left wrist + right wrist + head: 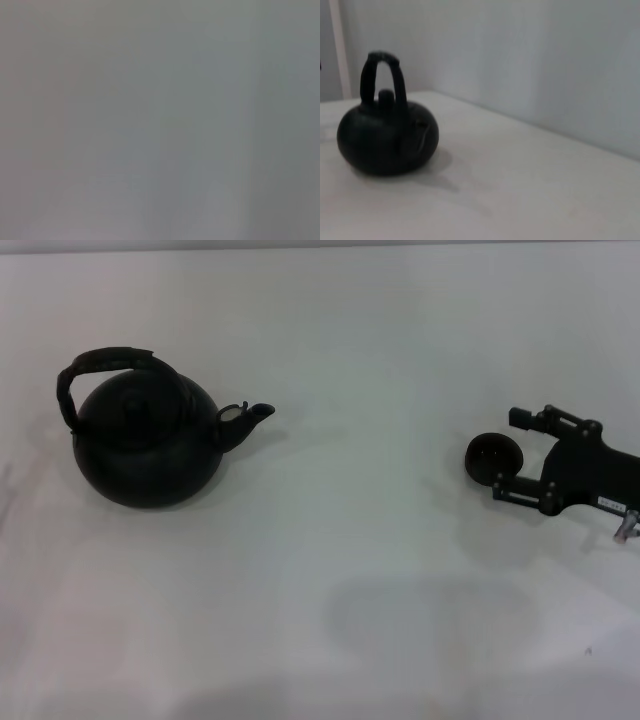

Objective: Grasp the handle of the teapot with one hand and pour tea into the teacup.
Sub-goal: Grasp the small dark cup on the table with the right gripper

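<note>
Teapot [148, 445] far on the left, spout toward the teacup [493, 457], handle [100, 365] arched upright. Right gripper [500, 452] spread wide around the teacup at right, seemingly not pinching. Left gripper unseen, though presumably nearer the pot.

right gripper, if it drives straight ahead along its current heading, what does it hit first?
The teacup. The right gripper points toward the robot's left, its open fingers either side of the cup; contact isn't clear. Beyond lies bare table, then the teapot, which the right wrist view shows ahead.
</note>
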### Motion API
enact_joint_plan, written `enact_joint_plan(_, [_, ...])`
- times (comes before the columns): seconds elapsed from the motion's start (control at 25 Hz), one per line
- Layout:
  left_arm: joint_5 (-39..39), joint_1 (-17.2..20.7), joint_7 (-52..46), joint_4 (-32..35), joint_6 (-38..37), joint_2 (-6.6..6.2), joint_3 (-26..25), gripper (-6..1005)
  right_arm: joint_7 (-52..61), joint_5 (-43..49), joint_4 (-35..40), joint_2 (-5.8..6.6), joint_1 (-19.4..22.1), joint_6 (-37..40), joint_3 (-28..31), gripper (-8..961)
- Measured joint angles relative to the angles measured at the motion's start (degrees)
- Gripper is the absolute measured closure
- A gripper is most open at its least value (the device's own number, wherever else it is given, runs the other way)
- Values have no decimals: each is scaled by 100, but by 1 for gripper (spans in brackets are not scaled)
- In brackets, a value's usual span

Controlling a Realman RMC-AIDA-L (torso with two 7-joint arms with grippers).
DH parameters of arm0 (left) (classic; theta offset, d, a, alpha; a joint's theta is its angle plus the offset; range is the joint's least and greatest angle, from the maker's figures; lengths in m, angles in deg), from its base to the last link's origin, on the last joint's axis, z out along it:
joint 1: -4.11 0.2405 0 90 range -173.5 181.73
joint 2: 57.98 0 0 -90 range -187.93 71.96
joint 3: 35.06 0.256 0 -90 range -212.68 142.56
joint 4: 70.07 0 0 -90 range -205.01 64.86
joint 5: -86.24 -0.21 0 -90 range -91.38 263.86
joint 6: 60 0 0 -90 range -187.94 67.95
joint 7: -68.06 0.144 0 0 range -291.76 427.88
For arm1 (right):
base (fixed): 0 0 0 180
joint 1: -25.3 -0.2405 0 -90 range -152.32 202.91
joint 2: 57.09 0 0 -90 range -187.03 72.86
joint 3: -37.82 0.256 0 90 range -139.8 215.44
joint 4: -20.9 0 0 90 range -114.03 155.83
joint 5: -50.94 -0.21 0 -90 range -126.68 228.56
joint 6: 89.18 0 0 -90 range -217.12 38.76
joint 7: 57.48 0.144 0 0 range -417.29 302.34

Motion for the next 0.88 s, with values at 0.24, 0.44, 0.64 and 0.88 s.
enact_joint_plan(0.24, [0,10,0,-5,-9,5,0,286,36,5,-43,0,-5,160,-175,100])
enact_joint_plan(0.44, [0,-17,1,-4,-10,7,0,286,37,8,-50,1,-7,215,-187,100])
enact_joint_plan(0.64, [0,-40,0,-3,-9,5,0,287,9,9,-49,1,-23,357,-187,99])
enact_joint_plan(0.88, [4,-43,1,2,-9,0,0,287,2,4,-48,-6,-70,549,-207,100])
